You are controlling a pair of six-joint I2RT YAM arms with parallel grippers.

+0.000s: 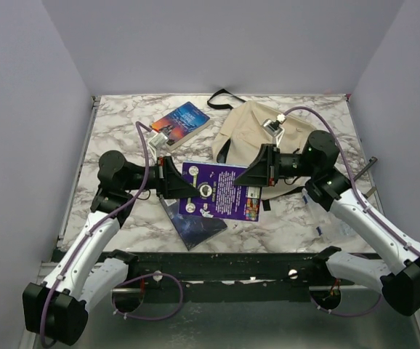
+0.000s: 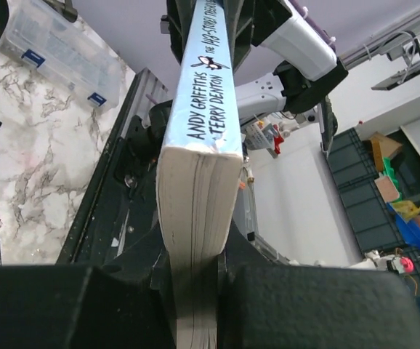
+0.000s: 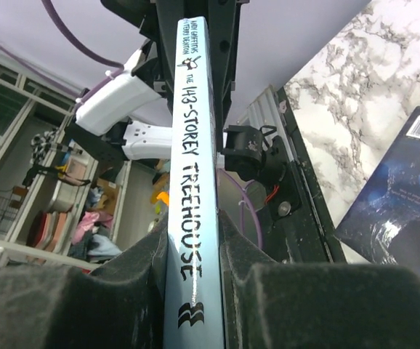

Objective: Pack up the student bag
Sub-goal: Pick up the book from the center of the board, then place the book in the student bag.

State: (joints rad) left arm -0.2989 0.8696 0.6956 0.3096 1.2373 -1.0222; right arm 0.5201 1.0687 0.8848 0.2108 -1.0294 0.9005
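The left end effector [image 1: 171,179] was clamped on one end of a purple paperback book with a pale blue spine [image 1: 221,190]. The right end effector [image 1: 259,173] was clamped on the opposite end, and the book hung back-cover-up above the marble-patterned desk [image 1: 115,131]. The cream-beige soft fabric backpack [image 1: 250,127] lay at the desk's far right, behind the right arm. A dark blue book [image 1: 195,227] lay beneath.

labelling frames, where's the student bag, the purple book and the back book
student bag [image 1: 240,134]: top view, beige fabric panel
purple book [image 1: 221,190]: top view, middle of cover
back book [image 1: 182,122]: top view, middle of cover
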